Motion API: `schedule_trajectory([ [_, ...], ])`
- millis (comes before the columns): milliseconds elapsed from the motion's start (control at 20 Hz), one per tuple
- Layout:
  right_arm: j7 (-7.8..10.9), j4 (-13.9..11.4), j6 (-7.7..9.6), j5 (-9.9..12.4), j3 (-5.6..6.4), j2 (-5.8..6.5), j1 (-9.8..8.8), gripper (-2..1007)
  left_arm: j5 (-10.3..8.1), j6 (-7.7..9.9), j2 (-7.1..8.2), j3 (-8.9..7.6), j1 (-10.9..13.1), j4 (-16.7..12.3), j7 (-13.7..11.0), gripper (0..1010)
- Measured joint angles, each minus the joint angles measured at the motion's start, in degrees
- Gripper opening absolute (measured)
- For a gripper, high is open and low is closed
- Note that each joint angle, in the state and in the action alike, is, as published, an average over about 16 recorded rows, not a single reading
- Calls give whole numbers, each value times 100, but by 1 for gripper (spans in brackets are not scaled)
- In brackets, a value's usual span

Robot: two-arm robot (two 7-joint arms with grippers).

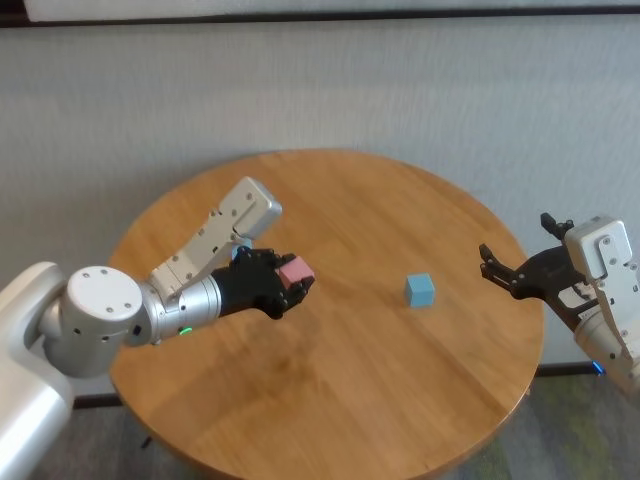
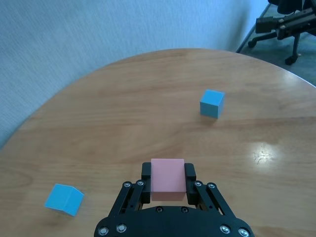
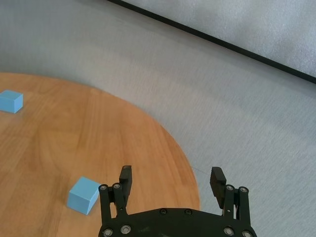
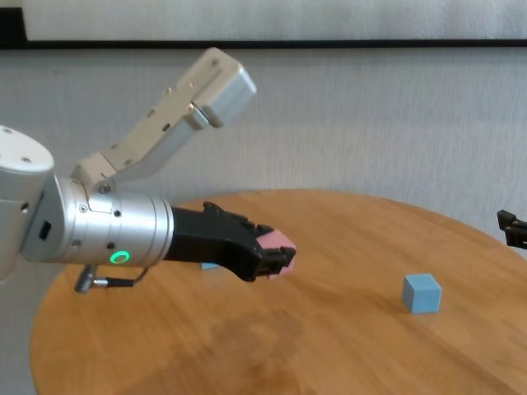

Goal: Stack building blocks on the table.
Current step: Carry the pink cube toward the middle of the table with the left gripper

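Note:
My left gripper (image 1: 298, 278) is shut on the pale pink cube (image 1: 296, 269) and holds it above the left-middle of the round wooden table (image 1: 350, 400). The left wrist view shows the pink cube (image 2: 167, 178) between the fingers. One light blue cube (image 1: 420, 291) sits on the table right of centre; it also shows in the chest view (image 4: 422, 293). The other light blue cube (image 2: 64, 199) lies close beside the left gripper, mostly hidden by it in the head view. My right gripper (image 1: 515, 245) is open and empty at the table's right edge, apart from the cubes.
Grey carpet surrounds the table. The right wrist view shows the table's rim (image 3: 190, 173) under the right gripper (image 3: 171, 175), with a blue cube (image 3: 84, 195) nearby. An office chair base (image 2: 281, 24) stands beyond the right edge.

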Motion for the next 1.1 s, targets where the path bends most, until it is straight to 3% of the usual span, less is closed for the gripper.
schedule_trajectory([
  [550, 0, 0, 0, 0, 0, 0, 0, 1001, 119, -182, -284, 186, -237, 612, -139, 400],
  [1100, 0, 0, 0, 0, 0, 0, 0, 1001, 141, -302, -475, 228, -313, 920, -159, 400],
])
